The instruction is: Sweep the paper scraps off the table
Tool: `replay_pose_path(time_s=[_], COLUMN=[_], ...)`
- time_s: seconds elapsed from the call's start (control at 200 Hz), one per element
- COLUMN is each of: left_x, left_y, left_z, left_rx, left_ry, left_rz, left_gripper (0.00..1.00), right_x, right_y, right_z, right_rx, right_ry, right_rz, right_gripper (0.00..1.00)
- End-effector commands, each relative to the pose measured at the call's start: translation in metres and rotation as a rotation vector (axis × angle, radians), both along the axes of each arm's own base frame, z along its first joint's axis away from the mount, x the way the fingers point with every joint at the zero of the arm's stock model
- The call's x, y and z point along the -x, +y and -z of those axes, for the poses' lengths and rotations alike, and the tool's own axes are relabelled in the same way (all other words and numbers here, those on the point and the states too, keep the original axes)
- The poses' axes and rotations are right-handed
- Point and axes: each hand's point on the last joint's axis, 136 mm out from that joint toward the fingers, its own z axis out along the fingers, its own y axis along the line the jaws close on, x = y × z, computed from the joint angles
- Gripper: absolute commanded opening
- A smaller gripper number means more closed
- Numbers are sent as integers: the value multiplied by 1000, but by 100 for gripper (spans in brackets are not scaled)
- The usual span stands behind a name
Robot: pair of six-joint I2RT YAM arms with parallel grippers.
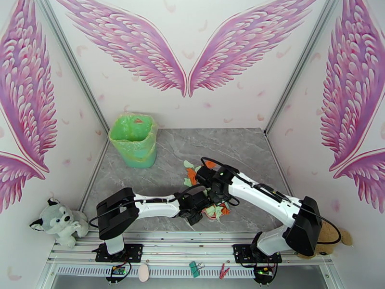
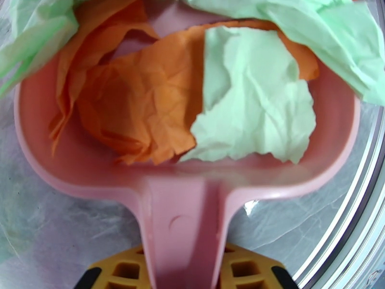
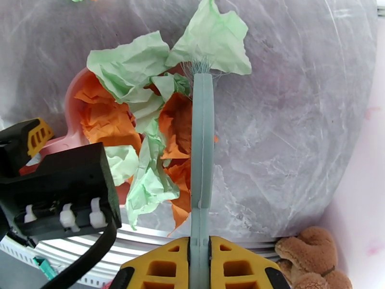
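left gripper [image 2: 185,273] clamped on pink dustpan [image 2: 183,208] handle, right gripper [image 3: 199,263] clamped on teal brush [image 3: 202,140], paper scraps [image 2: 144,107] piled near front edge of table [image 1: 250,150], more scraps beyond

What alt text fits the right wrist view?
The right arm's yellow fingers clamp a grey-green hand brush, held alongside a heap of green and orange paper scraps that lies partly in a pink dustpan. Grey marble table beneath; the left arm's black wrist at lower left, a brown plush toy at lower right.
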Motion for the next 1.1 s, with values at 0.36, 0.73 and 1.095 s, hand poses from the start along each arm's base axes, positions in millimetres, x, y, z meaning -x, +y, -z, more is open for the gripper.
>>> replay_pose_path(time_s=[0.36,0.73,1.095], left_x=[-27,-56,-90], left_y=[-1,9,61], left_z=[-37,-91,-160], left_rx=[129,104,48], left_ry=[-31,-112,-175], left_rz=[-58,-74,-147], left_gripper=[0,0,0], right_x=[-11,-11,-9], right_y=[-16,-69,-76], right_z=[-89,-112,-84], right_rx=[-46,18,-36], right_ry=[-213,-314,-289], right_rz=[3,96,119], right_gripper=[0,0,0])
